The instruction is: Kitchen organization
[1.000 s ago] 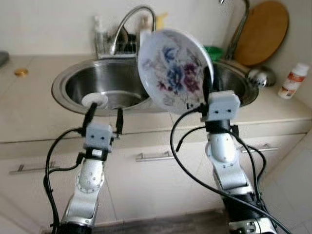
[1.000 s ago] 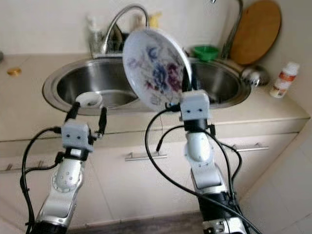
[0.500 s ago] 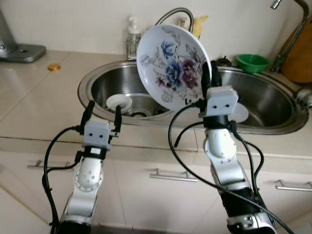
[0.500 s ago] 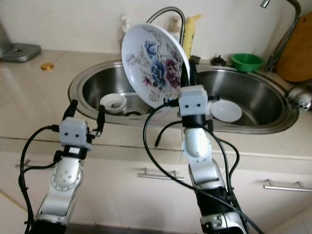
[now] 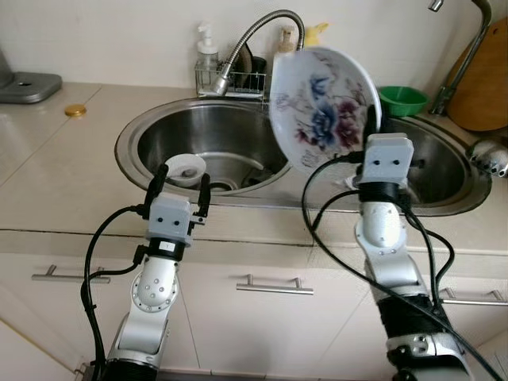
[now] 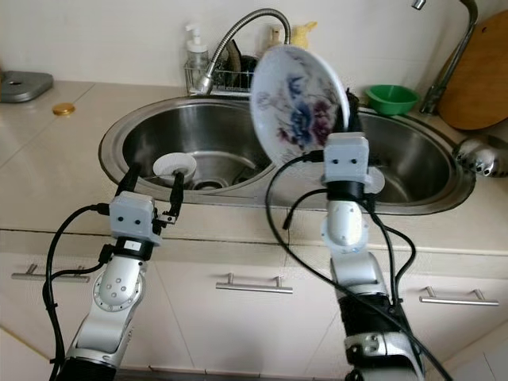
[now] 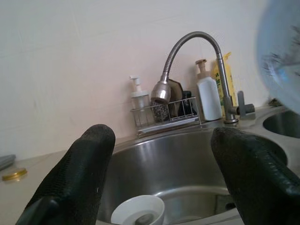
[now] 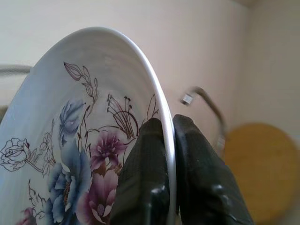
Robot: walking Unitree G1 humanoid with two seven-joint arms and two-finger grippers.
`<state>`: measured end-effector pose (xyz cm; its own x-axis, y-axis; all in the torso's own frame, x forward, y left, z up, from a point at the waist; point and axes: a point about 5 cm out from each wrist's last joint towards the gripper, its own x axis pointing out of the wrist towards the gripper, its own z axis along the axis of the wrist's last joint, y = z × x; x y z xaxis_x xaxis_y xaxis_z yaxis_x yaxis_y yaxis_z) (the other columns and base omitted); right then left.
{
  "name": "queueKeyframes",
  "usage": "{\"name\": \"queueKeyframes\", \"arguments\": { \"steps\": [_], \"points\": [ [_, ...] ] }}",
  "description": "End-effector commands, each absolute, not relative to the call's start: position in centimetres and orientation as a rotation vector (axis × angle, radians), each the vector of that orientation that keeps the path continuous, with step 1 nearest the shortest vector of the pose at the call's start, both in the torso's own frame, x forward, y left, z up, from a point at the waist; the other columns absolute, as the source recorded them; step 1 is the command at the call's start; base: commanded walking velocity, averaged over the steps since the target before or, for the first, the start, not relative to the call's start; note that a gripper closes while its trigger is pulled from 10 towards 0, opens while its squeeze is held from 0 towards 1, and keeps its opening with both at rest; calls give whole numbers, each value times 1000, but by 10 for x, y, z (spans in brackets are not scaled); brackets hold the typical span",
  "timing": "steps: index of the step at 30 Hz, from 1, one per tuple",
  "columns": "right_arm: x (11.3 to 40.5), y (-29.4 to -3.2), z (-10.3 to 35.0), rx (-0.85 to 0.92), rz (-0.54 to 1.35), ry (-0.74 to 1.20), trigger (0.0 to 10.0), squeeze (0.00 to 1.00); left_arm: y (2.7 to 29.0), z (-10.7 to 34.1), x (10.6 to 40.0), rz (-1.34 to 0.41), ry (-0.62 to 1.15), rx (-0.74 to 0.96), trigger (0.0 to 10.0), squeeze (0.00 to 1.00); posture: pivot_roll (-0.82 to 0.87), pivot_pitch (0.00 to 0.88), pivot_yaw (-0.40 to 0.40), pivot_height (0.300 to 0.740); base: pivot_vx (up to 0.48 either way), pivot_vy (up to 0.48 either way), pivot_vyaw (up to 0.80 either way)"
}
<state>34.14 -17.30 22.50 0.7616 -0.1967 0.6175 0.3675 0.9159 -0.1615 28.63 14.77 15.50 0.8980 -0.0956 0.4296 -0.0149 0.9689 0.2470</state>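
Right basin point(image 5: 444, 171) partly hidden behind floral plate point(image 5: 321, 107) and right arm; contents behind the arm hard to make out, just a pale edge at the wrist. Round wooden board point(image 5: 484, 75) cut off at 3 o'clock, second tap point(image 5: 468, 36) cut at 1 o'clock.

Right gripper point(image 5: 371, 127) clamped on the plate's rim, plate upright and tilted, raised above the divider between basins. Left gripper point(image 5: 181, 178) spread wide, holding nothing, hovering at the counter edge in front of left basin point(image 5: 151, 147).

Versus half a second ago: view swung, so plate sits further toward 3 o'clock in frame; wire rack point(image 5: 230, 79) and soap dispenser point(image 5: 206, 57) in fuller view; grip on plate unchanged, left fingers still apart.

Left wrist view: both black fingers point(image 7: 75, 178), small white bowl point(image 7: 138, 211) low in the basin between them, flexible faucet point(image 7: 187, 61), white bottle point(image 7: 208, 96), gold lid point(image 7: 14, 175) on counter. Right wrist view: fingers point(image 8: 147, 173) pinching rim from both sides, background blurred. Head views add green bowl point(image 5: 401, 99) at 2 o'clock and drawer handle point(image 5: 268, 283).
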Motion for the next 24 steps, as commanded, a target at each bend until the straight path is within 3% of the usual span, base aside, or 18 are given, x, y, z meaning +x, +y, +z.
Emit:
{"name": "queueKeyframes", "arguments": {
  "steps": [1, 19, 24],
  "points": [
    [346, -182, 233, -292, -372, -636, 0, 0, 146, 156, 286, -49, -459, 245, 10000, 0, 97, 0, -36, 740, 277, 0, 0],
    [364, -197, 220, -370, -471, -518, 0, 0, 145, 156, 286, -53, -464, 244, 10000, 0, 101, 0, -41, 740, 272, 0, 0],
    [364, -199, 221, -374, -476, -519, 0, 0, 144, 156, 285, -53, -465, 243, 10000, 0, 102, 0, -42, 740, 0, 0, 0]
  ]
}}
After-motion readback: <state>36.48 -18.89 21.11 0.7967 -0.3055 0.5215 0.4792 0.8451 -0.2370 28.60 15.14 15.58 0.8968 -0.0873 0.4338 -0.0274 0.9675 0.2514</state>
